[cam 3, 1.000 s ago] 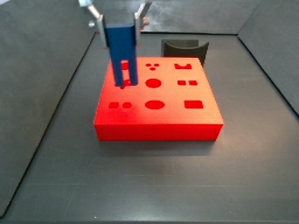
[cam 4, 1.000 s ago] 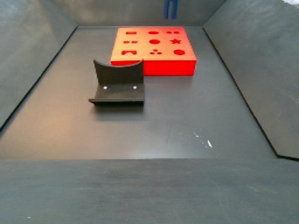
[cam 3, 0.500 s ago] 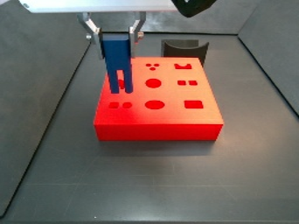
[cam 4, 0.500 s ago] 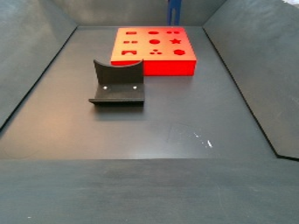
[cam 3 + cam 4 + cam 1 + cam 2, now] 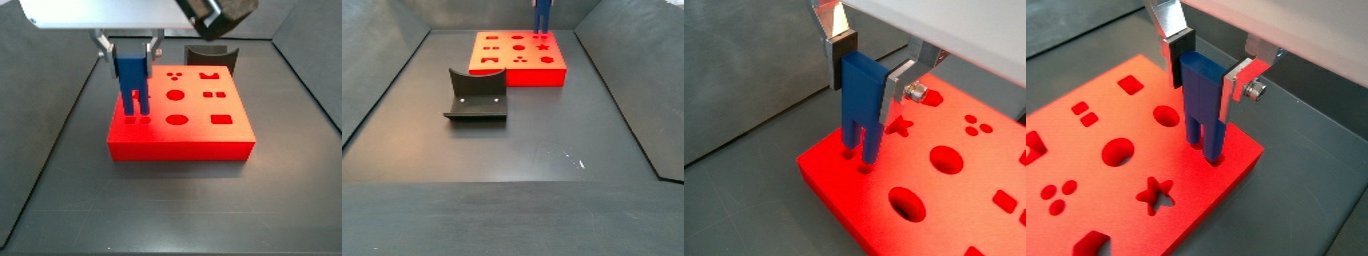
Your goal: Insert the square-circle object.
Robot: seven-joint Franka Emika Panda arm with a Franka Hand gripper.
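Observation:
The square-circle object is a tall bright-blue peg (image 5: 130, 82) with two short prongs at its lower end. My gripper (image 5: 130, 58) is shut on its upper part and holds it upright. The flat red block (image 5: 187, 135) with shaped holes lies beneath it. In both wrist views the gripper (image 5: 869, 85) (image 5: 1209, 80) clamps the peg (image 5: 859, 110) (image 5: 1204, 105) between the silver fingers. The prong tips stand just above the block's top face (image 5: 951, 195) (image 5: 1106, 185) near one corner, over a pair of small holes. In a side view the peg (image 5: 543, 14) stands over the block's (image 5: 520, 70) far corner.
The dark fixture stands on the floor, behind the block in a side view (image 5: 211, 55) and in front of it in a side view (image 5: 476, 97). Sloped grey walls (image 5: 382, 90) enclose the dark floor (image 5: 543, 150).
The gripper has carried the blue peg toward the block's near-left corner and lowered it, so the prongs are now just above the small holes.

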